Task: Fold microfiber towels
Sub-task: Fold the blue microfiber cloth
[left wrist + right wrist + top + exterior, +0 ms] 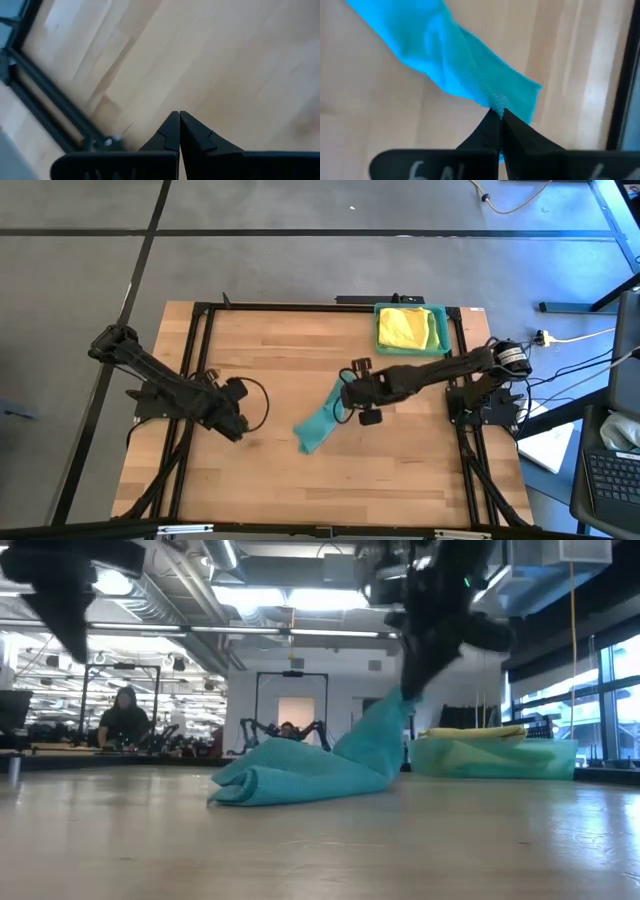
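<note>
A teal microfiber towel lies bunched near the table's middle, its lower end resting on the wood and its upper end raised. My right gripper is shut on that raised end. A yellow towel lies in the teal plastic tray at the far right. My left gripper hovers shut over bare wood near the table's left side, holding nothing. My right gripper pinches a stitched edge of the teal towel at one end, between its two fingertips. The fingers slant down from the table's right side. The towel hangs slack from the hold, and its other end lies crumpled on the table.
The black metal frame runs along the table's left and right sides and far edge. Bare wood lies open at the near side and the far left. A person sits in the room beyond the table.
</note>
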Robot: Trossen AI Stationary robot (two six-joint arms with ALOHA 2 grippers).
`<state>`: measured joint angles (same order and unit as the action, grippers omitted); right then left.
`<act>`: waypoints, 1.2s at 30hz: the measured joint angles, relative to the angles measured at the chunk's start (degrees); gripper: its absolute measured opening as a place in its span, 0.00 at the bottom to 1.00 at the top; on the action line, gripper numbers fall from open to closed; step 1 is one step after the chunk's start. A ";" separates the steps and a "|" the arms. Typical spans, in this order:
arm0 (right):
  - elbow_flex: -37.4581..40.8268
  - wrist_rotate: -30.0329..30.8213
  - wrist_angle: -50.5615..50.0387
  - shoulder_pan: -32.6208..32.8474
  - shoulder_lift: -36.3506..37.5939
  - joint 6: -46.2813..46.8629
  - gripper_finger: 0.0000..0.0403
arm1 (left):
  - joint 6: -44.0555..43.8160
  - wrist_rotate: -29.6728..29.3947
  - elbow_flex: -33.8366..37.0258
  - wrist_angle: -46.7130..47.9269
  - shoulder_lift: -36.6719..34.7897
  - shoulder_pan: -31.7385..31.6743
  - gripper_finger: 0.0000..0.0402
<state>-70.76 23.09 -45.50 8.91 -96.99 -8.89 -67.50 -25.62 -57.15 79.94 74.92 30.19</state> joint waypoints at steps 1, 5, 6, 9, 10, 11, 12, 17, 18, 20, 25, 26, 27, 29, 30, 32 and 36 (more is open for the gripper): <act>-0.91 -1.28 0.00 -0.55 0.24 0.11 0.02 | 0.11 -0.49 -0.02 -1.08 -0.72 -0.69 0.00; -3.65 -5.24 1.83 -1.44 0.30 -0.43 0.02 | 2.18 -3.52 -0.02 -9.23 -2.76 -1.40 0.00; -4.13 -5.33 2.36 -1.57 0.33 -0.43 0.02 | 3.53 -4.77 -0.02 -12.20 -3.12 -1.43 0.00; -4.20 -6.27 1.96 -1.67 0.33 -0.65 0.02 | 7.47 -6.56 -0.02 -20.59 -3.49 -1.46 0.00; -4.08 -6.33 1.78 -1.69 0.33 -0.67 0.02 | 8.85 -6.61 -0.02 -23.22 -3.44 -1.57 0.00; -3.96 -6.34 1.57 -1.69 0.33 -0.65 0.02 | 10.11 -6.64 -0.02 -25.66 -3.31 -1.67 0.00; -3.93 -6.34 1.02 -1.69 0.33 -0.62 0.02 | 11.34 -6.80 -0.02 -28.16 -3.01 -1.72 0.00; -3.91 -6.34 0.29 -1.69 0.33 -0.63 0.02 | 17.14 -7.78 1.60 -41.00 -0.33 -2.55 0.07; -3.91 -6.36 0.27 -1.69 0.33 -0.63 0.02 | 17.79 -7.11 2.43 -43.13 0.61 -3.10 0.09; -3.91 -6.81 -0.02 -1.69 0.33 -0.62 0.02 | 18.42 -4.90 4.30 -47.46 2.47 -4.32 0.15; -3.89 -10.48 -1.34 -1.69 0.33 -0.63 0.02 | 18.13 1.12 9.28 -58.45 6.25 -7.70 0.28; -3.87 -11.22 -1.59 -1.69 0.33 -0.61 0.02 | 18.13 1.68 10.03 -61.37 6.57 -8.53 0.30; -3.87 -11.65 -1.67 -1.69 0.33 -0.61 0.02 | 18.15 2.27 10.72 -64.21 6.64 -9.38 0.32; -3.87 -12.61 -1.73 -1.69 0.33 -0.59 0.02 | 18.30 3.49 11.50 -69.98 6.93 -11.30 0.35; -4.00 -12.78 -1.95 -1.68 0.33 -0.45 0.02 | 18.91 3.90 11.68 -72.79 6.98 -12.34 0.36; -4.90 -14.03 -2.36 -1.64 0.33 -0.12 0.02 | 22.04 4.18 11.66 -79.53 6.89 -14.26 0.37; -8.78 -17.59 -2.53 -1.64 0.33 1.44 0.02 | 29.43 4.71 9.41 -89.52 6.77 -17.80 0.38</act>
<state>-79.54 5.50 -48.03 7.27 -96.66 -7.45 -38.07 -20.91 -47.74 -9.58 81.69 12.39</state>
